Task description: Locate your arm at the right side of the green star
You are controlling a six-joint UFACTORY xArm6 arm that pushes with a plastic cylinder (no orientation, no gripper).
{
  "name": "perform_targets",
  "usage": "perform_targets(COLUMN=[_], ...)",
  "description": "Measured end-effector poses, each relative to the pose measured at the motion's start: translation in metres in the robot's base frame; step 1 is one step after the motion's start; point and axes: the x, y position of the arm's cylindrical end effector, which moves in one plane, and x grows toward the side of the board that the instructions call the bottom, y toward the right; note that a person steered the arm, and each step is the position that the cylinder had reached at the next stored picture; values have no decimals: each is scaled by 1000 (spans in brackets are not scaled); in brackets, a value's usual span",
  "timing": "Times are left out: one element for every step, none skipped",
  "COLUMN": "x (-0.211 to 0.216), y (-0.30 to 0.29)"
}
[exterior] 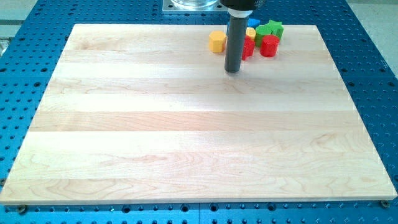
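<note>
The green star (270,29) lies near the view's top edge of the wooden board (186,137), in a tight cluster of blocks. My tip (232,70) rests on the board below and to the left of the star, just below the cluster. The dark rod hides part of the cluster. A red cylinder (268,45) sits right below the star. A second red block (248,47) peeks out from behind the rod.
A yellow hexagonal block (217,42) sits left of the rod. A blue block (252,22) and a small yellow piece (250,32) lie left of the star. The blue perforated table (373,74) surrounds the board.
</note>
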Motion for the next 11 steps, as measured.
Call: perform_targets(x=[0, 0, 9, 9, 9, 10, 23, 6, -79, -139, -151], y=[0, 0, -4, -9, -10, -9, 72, 177, 185, 140, 125])
